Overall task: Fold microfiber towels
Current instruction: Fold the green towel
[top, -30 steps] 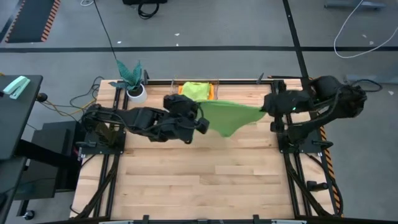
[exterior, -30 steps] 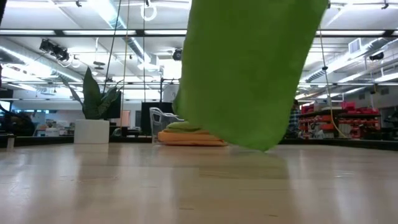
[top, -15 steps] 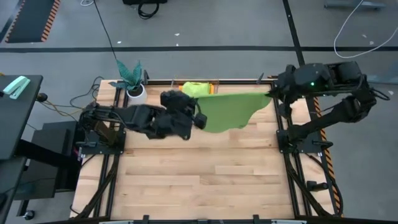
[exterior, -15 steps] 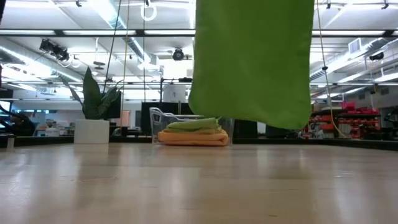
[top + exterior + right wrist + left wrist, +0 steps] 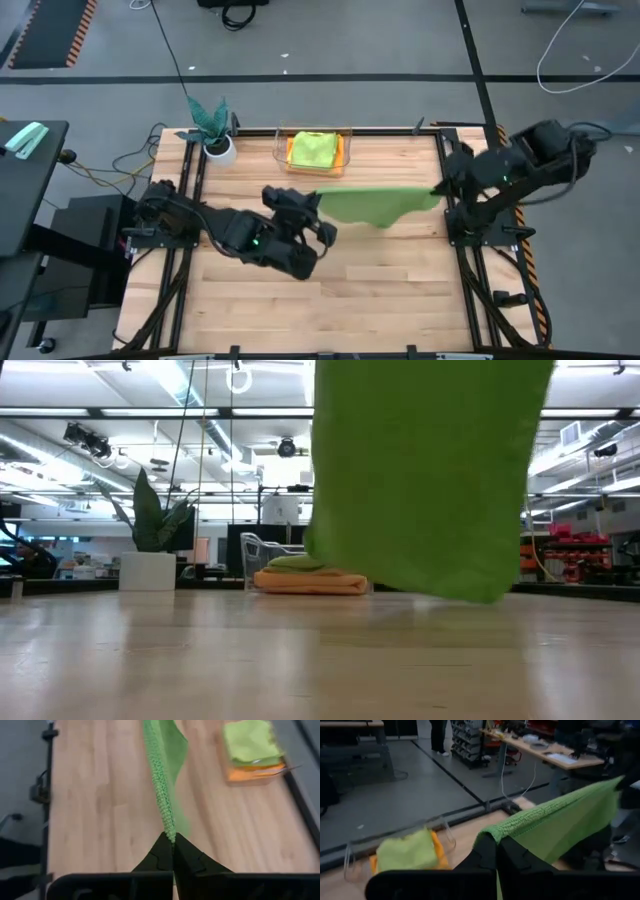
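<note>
The mid-green towel point(image 5: 375, 203) hangs spread in the air between my two grippers, over the middle of the table's far half. In the low view its lower edge point(image 5: 430, 585) hangs clear of the table. My left gripper point(image 5: 316, 200) is shut on its left end. My right gripper point(image 5: 440, 190) is shut on its right end. The lime green towel point(image 5: 312, 148) lies folded on the orange towel point(image 5: 340, 155) in a clear bin at the far edge. I cannot make out the yellow towel. My left gripper pinches the towel's upper left corner point(image 5: 489, 836) between its two shut fingers. The top edge runs away from it toward the other arm, and the cloth hangs below, clear of the table. My right gripper pinches the upper right corner at the top edge point(image 5: 171, 835) between its two shut fingers. The edge runs straight out from the fingertips, fairly taut, and the cloth hangs below it, clear of the table.
The clear bin point(image 5: 282, 152) with the folded towels stands at the far edge, behind the hanging towel. A teal-leaved plant in a white pot point(image 5: 213, 128) stands at the far left corner. Bare wood point(image 5: 320, 290) fills the near half of the table.
The right gripper first swung its end of the towel toward the far edge. Both grippers then brought the towel back toward the near edge. The towel stays spread between them and clear of the table, and both grippers stay shut.
</note>
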Robot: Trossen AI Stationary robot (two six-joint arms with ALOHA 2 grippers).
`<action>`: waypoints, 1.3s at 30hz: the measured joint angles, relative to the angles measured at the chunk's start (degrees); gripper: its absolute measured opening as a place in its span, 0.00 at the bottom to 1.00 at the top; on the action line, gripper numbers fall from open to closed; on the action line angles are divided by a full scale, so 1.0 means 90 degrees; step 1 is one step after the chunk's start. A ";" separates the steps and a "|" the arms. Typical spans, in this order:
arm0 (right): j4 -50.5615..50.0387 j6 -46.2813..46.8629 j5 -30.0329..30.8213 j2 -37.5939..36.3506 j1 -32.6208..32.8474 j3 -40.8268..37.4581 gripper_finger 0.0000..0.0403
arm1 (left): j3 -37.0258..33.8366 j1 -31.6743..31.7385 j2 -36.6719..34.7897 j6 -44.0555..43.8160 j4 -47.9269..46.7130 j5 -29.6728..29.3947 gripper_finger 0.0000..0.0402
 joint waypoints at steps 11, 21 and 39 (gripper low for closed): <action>0.0063 0.1312 -0.0372 0.0085 0.2124 0.0183 0.00 | 0.0001 -0.0503 0.0428 -0.0895 0.0096 -0.0117 0.01; 0.0027 0.1550 -0.0143 0.0090 0.2278 0.1039 0.00 | 0.0005 -0.0560 0.0389 -0.0041 0.0566 -0.0563 0.01; 0.0066 0.1654 -0.0590 0.0483 0.2280 0.0508 0.00 | 0.0024 -0.0726 0.0773 -0.2601 -0.1356 0.0799 0.01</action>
